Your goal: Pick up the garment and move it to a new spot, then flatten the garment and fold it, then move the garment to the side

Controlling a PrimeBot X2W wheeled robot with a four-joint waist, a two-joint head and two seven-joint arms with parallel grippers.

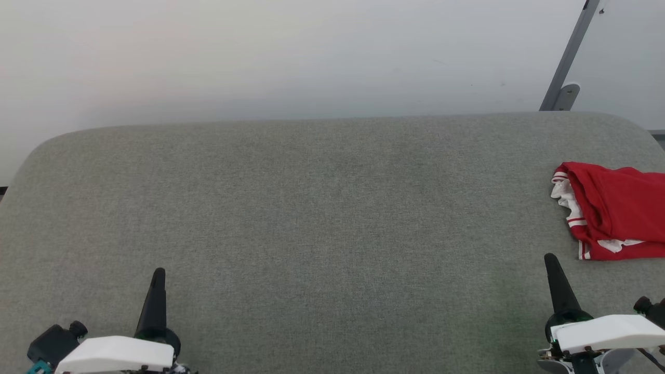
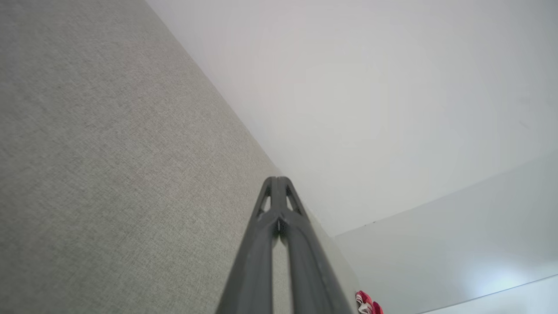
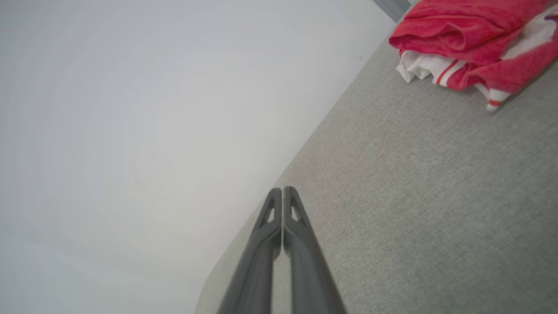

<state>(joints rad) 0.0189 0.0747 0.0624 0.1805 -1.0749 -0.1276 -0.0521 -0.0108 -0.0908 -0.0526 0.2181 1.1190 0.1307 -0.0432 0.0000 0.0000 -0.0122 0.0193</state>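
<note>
The garment (image 1: 615,215) is a red T-shirt with white, striped sleeve edges, lying folded in a compact stack at the far right of the grey fabric table (image 1: 322,223), partly cut off by the picture's edge. The right wrist view has the garment (image 3: 471,39) at its top right, and a sliver of the garment (image 2: 366,304) peeks in at the bottom of the left wrist view. My right gripper (image 1: 549,258) hovers just in front of the shirt, shut and empty. At the lower left my left gripper (image 1: 159,271) is shut too, holding nothing.
A pale wall (image 1: 291,57) runs behind the table's far edge. A grey slanted metal post (image 1: 569,57) stands at the back right. Bare grey fabric stretches across the middle and left of the table.
</note>
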